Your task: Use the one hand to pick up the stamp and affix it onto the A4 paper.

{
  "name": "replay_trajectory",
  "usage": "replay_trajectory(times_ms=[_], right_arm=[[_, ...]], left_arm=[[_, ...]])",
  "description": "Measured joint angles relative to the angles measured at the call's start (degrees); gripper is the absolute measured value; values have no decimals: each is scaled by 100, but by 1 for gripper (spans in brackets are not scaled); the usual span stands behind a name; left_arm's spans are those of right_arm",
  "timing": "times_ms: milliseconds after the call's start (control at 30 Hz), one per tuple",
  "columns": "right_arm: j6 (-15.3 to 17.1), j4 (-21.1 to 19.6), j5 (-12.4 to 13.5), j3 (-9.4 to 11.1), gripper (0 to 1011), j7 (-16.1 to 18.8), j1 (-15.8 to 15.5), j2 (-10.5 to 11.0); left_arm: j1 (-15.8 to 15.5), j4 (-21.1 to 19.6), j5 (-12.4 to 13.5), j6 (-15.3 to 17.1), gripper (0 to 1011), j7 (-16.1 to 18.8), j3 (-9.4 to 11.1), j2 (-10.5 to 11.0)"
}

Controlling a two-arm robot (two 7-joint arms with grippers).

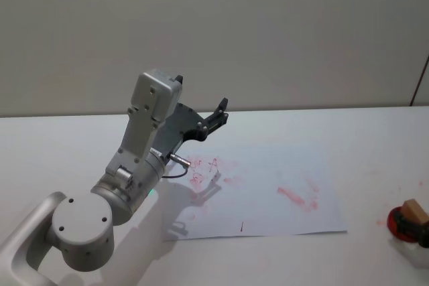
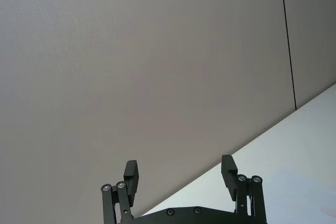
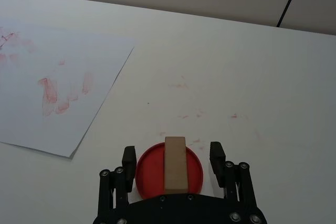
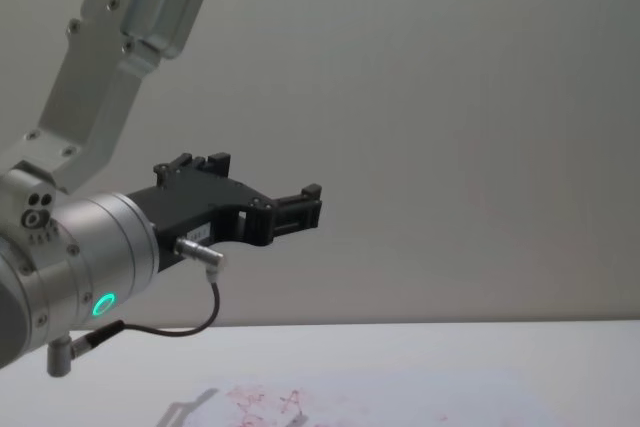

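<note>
White tabletop (image 1: 375, 138) under A4 paper (image 1: 268, 192), plain grey wall (image 1: 268, 31) behind.

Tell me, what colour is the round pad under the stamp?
Red pad, clearest in the right wrist view.

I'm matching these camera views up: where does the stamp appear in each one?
Head view: the stamp sits at the far right edge, on a red pad, right of the A4 paper.
Right wrist view: it stands on the red pad between the open fingers of the right claw.
Left wrist view: not in it.
Chest view: not in it.
Shared landmark: the A4 paper's red smears.
</note>
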Motion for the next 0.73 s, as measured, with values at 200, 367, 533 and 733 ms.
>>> replay_trajectory(times_ms=[200, 367, 533, 733], right_arm=[[-21, 5, -16, -19, 997, 0, 22, -18], [-171, 25, -78, -94, 1001, -44, 123, -114], [-507, 66, -212, -251, 1001, -145, 333, -323], [-961, 124, -397, -473, 1001, -276, 626, -613]], left_arm=[[0, 0, 0, 0, 1001, 0, 0, 0], [0, 0, 0, 0, 1001, 0, 0, 0], [0, 0, 0, 0, 1001, 0, 0, 0], [0, 0, 0, 0, 1001, 0, 0, 0]])
